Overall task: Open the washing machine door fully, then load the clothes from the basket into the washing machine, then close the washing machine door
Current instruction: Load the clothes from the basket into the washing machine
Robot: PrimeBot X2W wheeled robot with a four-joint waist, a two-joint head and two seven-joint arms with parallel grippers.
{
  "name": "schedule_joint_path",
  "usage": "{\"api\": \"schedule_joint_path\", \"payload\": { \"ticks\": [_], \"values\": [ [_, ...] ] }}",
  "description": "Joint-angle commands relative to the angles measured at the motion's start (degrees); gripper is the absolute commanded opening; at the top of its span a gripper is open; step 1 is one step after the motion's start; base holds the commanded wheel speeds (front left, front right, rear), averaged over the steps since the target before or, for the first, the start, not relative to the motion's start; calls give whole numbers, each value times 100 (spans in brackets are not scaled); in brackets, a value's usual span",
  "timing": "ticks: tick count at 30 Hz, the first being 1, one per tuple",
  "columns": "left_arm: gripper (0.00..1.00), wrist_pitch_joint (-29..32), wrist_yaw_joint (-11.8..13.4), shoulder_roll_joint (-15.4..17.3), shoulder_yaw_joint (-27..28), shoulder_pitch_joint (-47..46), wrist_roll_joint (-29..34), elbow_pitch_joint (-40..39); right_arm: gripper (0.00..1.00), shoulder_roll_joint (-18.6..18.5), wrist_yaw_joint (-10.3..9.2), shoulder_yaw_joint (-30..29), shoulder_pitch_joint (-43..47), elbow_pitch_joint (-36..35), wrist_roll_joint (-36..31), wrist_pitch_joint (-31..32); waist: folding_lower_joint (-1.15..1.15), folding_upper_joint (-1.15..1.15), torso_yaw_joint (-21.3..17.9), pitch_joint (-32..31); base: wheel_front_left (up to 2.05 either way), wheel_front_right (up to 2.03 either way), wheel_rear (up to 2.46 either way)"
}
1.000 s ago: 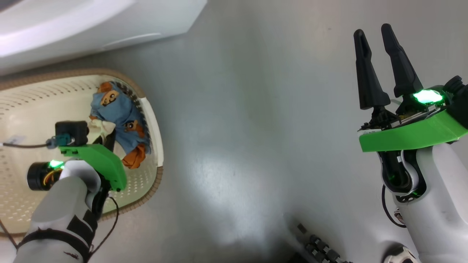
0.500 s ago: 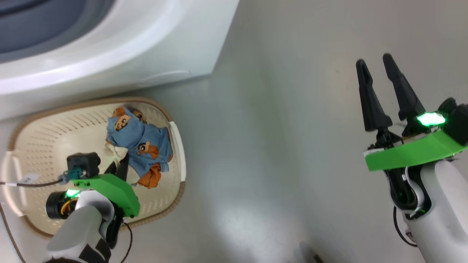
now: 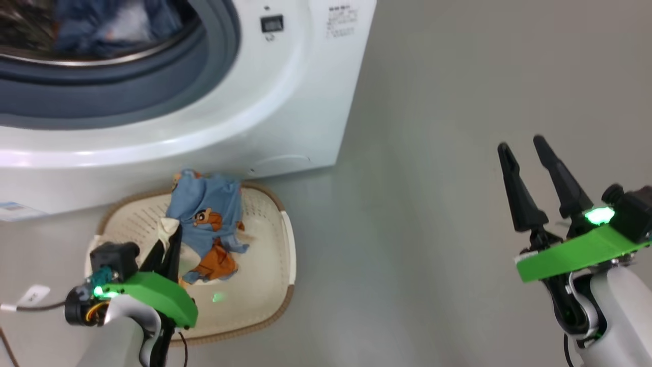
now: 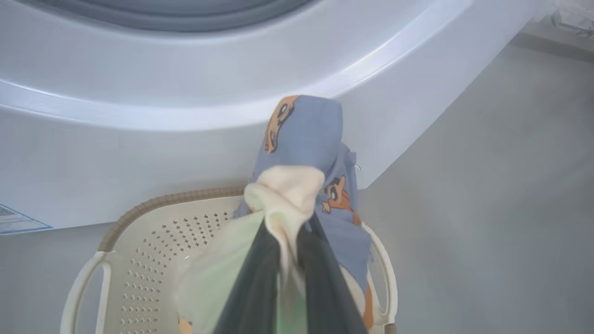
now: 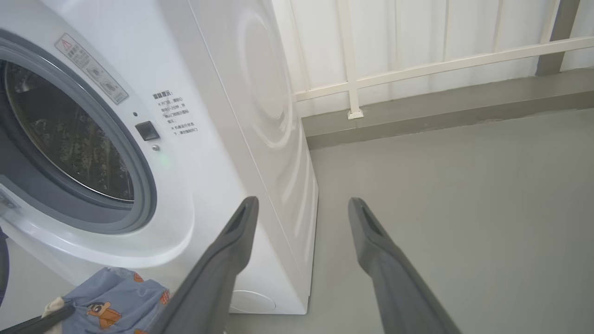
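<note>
My left gripper (image 3: 170,235) is shut on the cream part of one of the clothes (image 3: 204,211), a light-blue garment with orange figures. It holds the garment just above the cream basket (image 3: 265,285). In the left wrist view, the garment (image 4: 306,134) drapes over the gripper (image 4: 290,229), above the basket's brown rim (image 4: 162,202). The washing machine (image 3: 285,102) stands right behind, and blurred blue fabric (image 3: 112,23) lies inside its drum. The washing machine door just shows at the left edge of the right wrist view. My right gripper (image 3: 521,143) hangs open over the floor, and nothing sits between its fingers (image 5: 302,202).
Grey floor (image 3: 433,153) stretches right of the machine. In the right wrist view, a white railed wall (image 5: 417,46) and a low ledge (image 5: 441,111) close off the back. A blue label (image 3: 10,208) sits low on the machine's front.
The head camera has tilted up, bringing the machine's drum into view. My left gripper has lifted the garment off the basket floor. The right gripper stays open.
</note>
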Motion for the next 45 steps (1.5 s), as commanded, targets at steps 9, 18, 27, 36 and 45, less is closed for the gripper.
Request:
{"api": "schedule_joint_path", "payload": {
  "ticks": [9,18,27,36,45],
  "values": [
    [0,-77,10,-22,980,780,808,-1187,100,-175,32,7,566,-26,7,-45,1,0,483,-966,0,0,0],
    [0,-77,-12,-246,1699,1620,1447,-2612,100,-225,32,-182,941,-21,11,-45,1,0,694,-1349,0,0,0],
    [0,-77,-14,-432,2124,2324,1803,-3718,100,-230,32,-402,1195,-18,-16,-45,1,0,855,-1540,0,0,0],
    [0,-77,-12,-586,2298,2902,2002,-4485,100,-205,32,-508,1345,-35,-29,-45,1,0,938,-1622,0,0,0],
    [0,-78,-34,-672,2328,2916,2042,-4645,100,-192,32,-504,1322,-72,-34,-45,1,0,924,-1497,0,0,0]
  ]
}}
